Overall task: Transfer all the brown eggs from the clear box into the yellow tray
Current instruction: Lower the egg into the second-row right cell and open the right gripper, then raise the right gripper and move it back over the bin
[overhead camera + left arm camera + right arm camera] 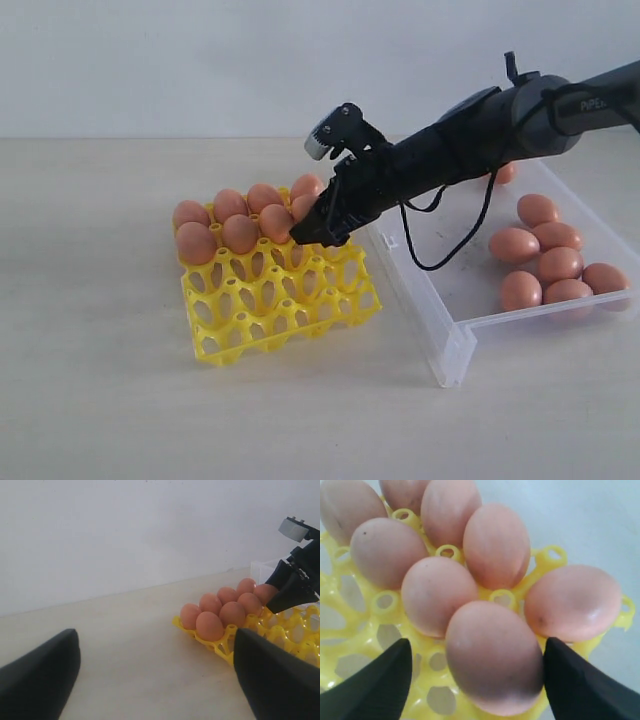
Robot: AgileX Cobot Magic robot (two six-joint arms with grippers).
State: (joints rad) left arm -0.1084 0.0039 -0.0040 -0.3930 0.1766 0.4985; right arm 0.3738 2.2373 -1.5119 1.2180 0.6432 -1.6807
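About eight brown eggs (240, 233) sit in yellow tray (270, 300), centre-left; about eight lie in clear box (455, 345), right. Right gripper (477, 680) jaws spread astride a seated egg; left gripper (155, 680) jaws released

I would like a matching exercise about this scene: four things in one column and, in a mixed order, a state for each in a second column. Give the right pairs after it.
Column one
1. yellow tray
2. clear box
3. right claw
4. left claw

Column two
A. open, with nothing inside it
B. holds loose eggs lying on its floor
C. open, standing on both sides of one egg that sits in a cup
D. far rows filled, near cups empty

Pairs: 1-D, 2-B, 3-C, 4-A
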